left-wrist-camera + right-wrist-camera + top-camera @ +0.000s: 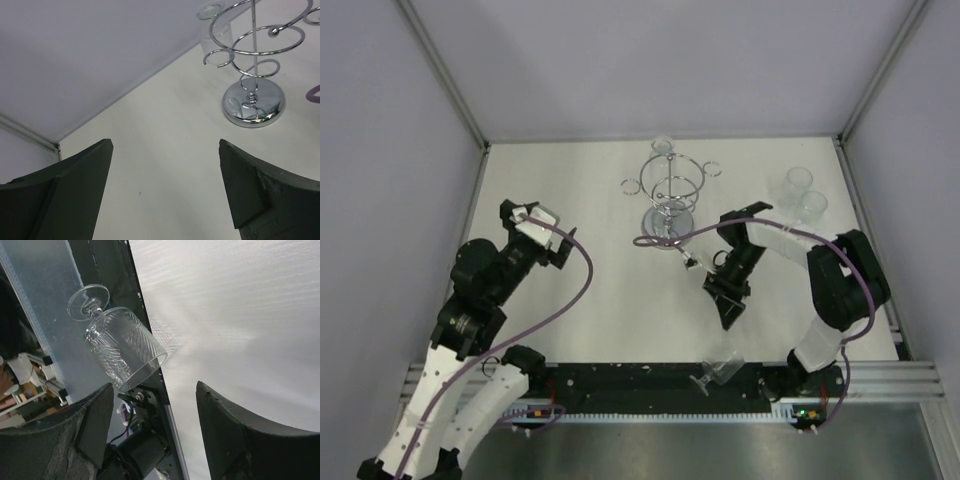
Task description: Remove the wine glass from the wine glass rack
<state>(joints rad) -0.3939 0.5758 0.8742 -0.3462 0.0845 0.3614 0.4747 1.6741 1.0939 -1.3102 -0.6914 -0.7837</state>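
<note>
Wine glass rack (pixel 669 222) (pixel 253 102): shiny chrome wire. It has a round mirrored base, a thin central post, big wire rings around the post and small arms ending in loops. It stands upright on the white table (pixel 580 190), toward the far side and near the middle.

Glass by the rack (pixel 663 146) (pixel 216 27): clear and pale, at the rack's far side just behind the rings. I cannot tell whether it hangs from an arm or stands behind the rack.

Wine glass (pixel 720 368) (pixel 122 342): clear, with slanted cut lines on the bowl, a short stem and a round foot. It is well apart from the rack and appears to lie on its side across the black rail (pixel 620 378) at the table's near edge, foot to the left.

Other glasses: two clear ones (pixel 795 183) (pixel 813 205) stand close together at the far right.

Left gripper (pixel 560 243) (pixel 165 145): released, with its dark fingers (pixel 75 195) spread wide over bare table. It is to the left of the rack and pointing past it toward the far side.

Right gripper (pixel 728 305) (pixel 154 387): released, with nothing between its fingers (pixel 235 435). It is between the rack and the wine glass, pointing toward the near edge.

Cable (pixel 585 285): purple, looping along the left arm.
</note>
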